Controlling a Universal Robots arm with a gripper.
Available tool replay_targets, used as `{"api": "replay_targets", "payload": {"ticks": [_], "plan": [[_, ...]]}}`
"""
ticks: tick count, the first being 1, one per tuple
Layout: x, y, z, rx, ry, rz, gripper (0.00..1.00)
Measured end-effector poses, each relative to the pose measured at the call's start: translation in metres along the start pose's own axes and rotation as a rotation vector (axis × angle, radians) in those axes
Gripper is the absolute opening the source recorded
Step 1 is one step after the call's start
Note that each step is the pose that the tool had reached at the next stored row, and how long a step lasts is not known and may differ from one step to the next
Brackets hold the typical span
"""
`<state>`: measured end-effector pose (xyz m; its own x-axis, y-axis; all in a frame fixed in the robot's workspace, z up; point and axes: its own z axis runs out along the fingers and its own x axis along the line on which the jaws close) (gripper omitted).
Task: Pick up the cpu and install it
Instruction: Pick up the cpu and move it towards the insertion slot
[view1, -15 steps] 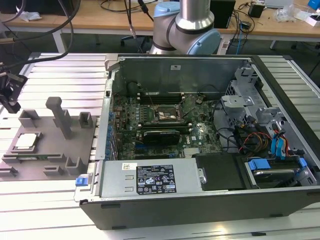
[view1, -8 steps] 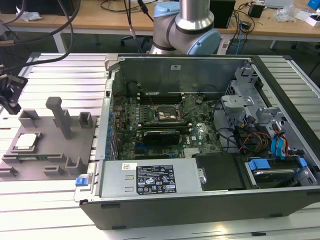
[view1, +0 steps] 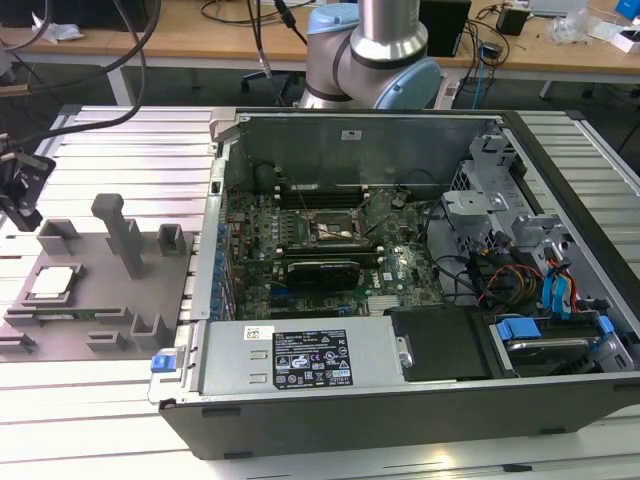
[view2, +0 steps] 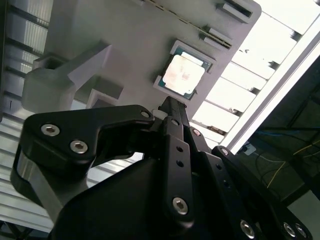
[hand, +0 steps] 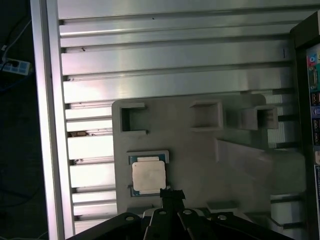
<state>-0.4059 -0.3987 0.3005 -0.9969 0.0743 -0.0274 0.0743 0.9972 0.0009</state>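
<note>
The cpu (view1: 52, 283), a flat square chip with a pale silvery top, lies in a shallow square seat on the grey fixture plate (view1: 100, 300) at the exterior view's left. Both wrist views show the cpu (view2: 182, 76) (hand: 148, 176) from above, just beyond the tips of my gripper (view2: 169, 106) (hand: 171, 193). My gripper (view1: 20, 190) hangs above the plate's far left end, apart from the chip. Its black fingers (hand: 171, 196) meet in one narrow tip with nothing between them. The dark socket frame (view1: 338, 232) sits on the motherboard inside the open computer case (view1: 400, 410).
A tall grey post (view1: 118, 235) and several raised holders (view1: 168, 242) stand on the fixture plate near the chip. Ribbed aluminium table slats (view1: 120, 160) surround it. The grey power-supply box (view1: 300, 355), drive cages and cables (view1: 520, 270) crowd the case.
</note>
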Motion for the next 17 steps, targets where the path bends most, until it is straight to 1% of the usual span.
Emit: {"api": "replay_targets", "payload": {"ticks": [17], "plan": [[0.0041,-0.0003,0.0105,0.0000,0.0000,0.000,0.11]]}}
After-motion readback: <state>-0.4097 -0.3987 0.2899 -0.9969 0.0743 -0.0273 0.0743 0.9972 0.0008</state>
